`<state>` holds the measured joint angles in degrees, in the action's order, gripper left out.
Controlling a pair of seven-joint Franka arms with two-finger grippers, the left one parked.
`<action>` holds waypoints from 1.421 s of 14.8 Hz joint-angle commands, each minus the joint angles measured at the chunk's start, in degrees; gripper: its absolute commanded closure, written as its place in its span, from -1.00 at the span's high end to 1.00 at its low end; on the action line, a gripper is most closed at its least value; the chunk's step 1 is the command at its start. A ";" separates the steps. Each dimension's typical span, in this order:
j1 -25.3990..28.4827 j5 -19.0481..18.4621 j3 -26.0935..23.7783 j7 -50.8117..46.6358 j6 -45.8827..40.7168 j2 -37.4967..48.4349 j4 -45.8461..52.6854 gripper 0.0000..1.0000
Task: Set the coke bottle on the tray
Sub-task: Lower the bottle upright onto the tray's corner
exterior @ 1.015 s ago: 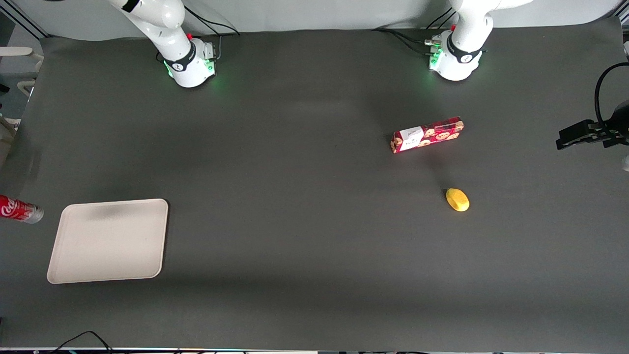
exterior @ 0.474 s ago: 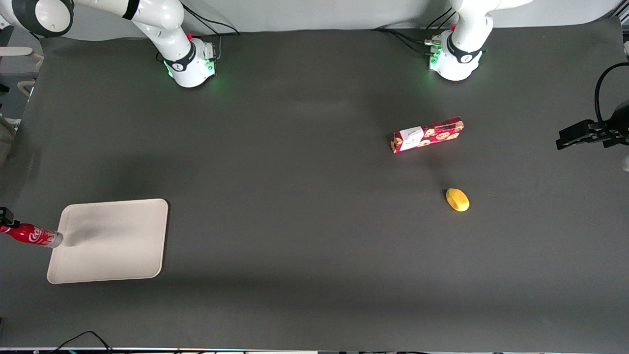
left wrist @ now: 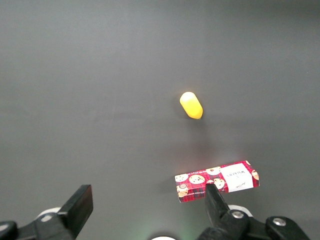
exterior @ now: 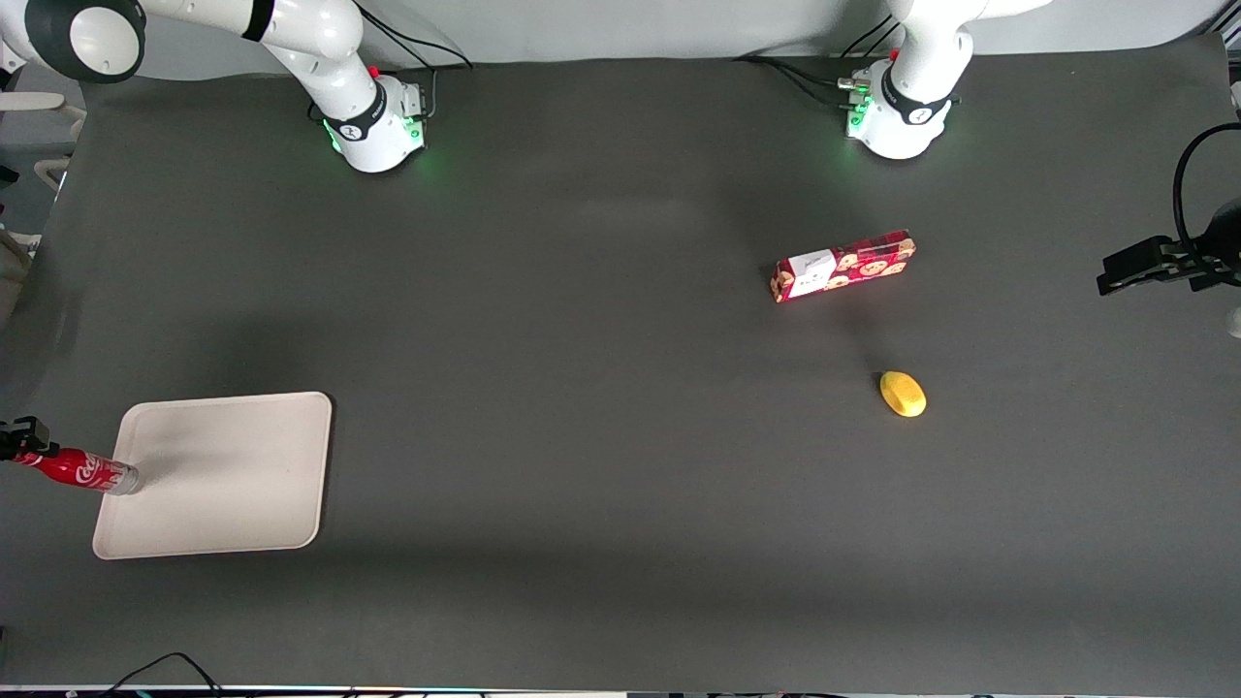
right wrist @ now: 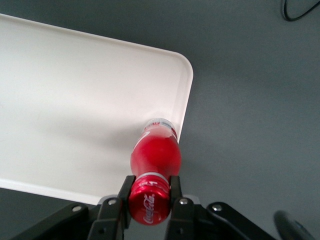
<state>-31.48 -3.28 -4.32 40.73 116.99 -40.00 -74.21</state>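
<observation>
The coke bottle (exterior: 79, 470) hangs in the air at the working arm's end of the table, its clear base over the edge of the beige tray (exterior: 233, 485). My gripper (exterior: 19, 438) is shut on the bottle's red cap, only its black tip showing at the frame edge. In the right wrist view the gripper (right wrist: 149, 192) clamps the cap from both sides, and the coke bottle (right wrist: 156, 150) points down at the rim of the tray (right wrist: 75, 100).
A red cookie box (exterior: 842, 265) and a yellow lemon-like object (exterior: 903, 394) lie toward the parked arm's end of the table. Both also show in the left wrist view, the box (left wrist: 216, 181) and the yellow object (left wrist: 191, 105). Cables (exterior: 165, 669) trail along the table's front edge.
The bottle, held in my gripper, has moved down and toward the tray; its base now overlaps the tray's edge.
</observation>
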 commanded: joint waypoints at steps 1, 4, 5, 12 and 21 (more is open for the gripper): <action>-0.77 2.14 -0.34 2.34 0.79 0.19 -0.14 -1.00; -0.77 2.23 -0.34 2.34 0.79 0.10 -0.32 -1.00; -0.69 2.23 -0.34 2.16 0.79 0.10 -0.32 -0.92; -0.69 2.23 -0.51 1.28 1.22 0.01 -0.32 1.00; 5.90 1.35 -2.45 -14.18 -6.22 14.31 -3.04 1.00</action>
<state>-28.93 -2.20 -6.87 31.88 115.57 -33.45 -73.54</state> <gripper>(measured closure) 0.000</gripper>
